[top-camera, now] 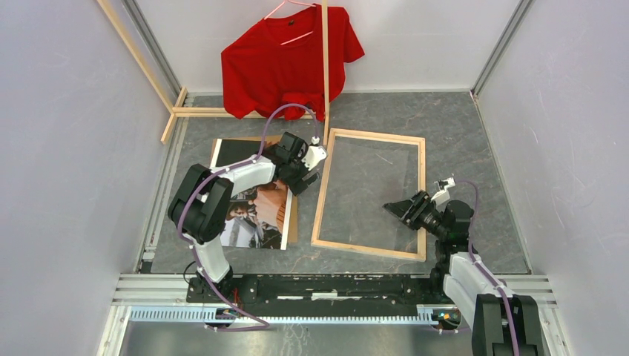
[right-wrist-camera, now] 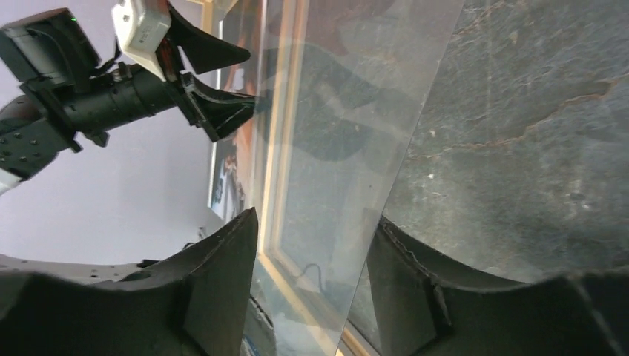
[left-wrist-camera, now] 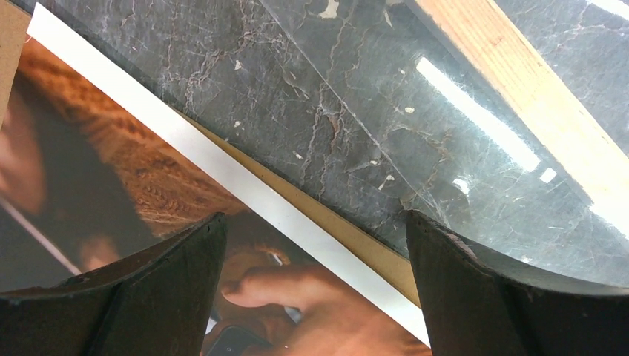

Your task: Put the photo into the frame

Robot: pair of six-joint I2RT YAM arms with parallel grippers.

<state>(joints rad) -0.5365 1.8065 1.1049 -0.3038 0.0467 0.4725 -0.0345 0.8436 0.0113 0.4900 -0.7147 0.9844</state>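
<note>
Grey marbled table [top-camera: 460,126] is enclosed by white walls; a red T-shirt [top-camera: 274,67] is hung on a wooden rack [top-camera: 325,59] at the back. The photo [top-camera: 256,215] is laid face up at left on a brown cardboard sheet [top-camera: 292,215], partly covered by the left arm and outside the frame [top-camera: 371,249]. The frame is laid flat centre-right, bare wood up, with a clear sheet [top-camera: 363,193] seen within its opening. Left gripper [top-camera: 310,169] is held between the photo and the frame's left rail, jaws spread wide, nothing between them. Right gripper [right-wrist-camera: 317,219] is positioned over the right part of the frame's opening, jaws apart, with the clear sheet's edge passed between the fingers [right-wrist-camera: 215,274]. The sheet appears tilted up there, but pad contact cannot be confirmed from the wrist view.
</note>
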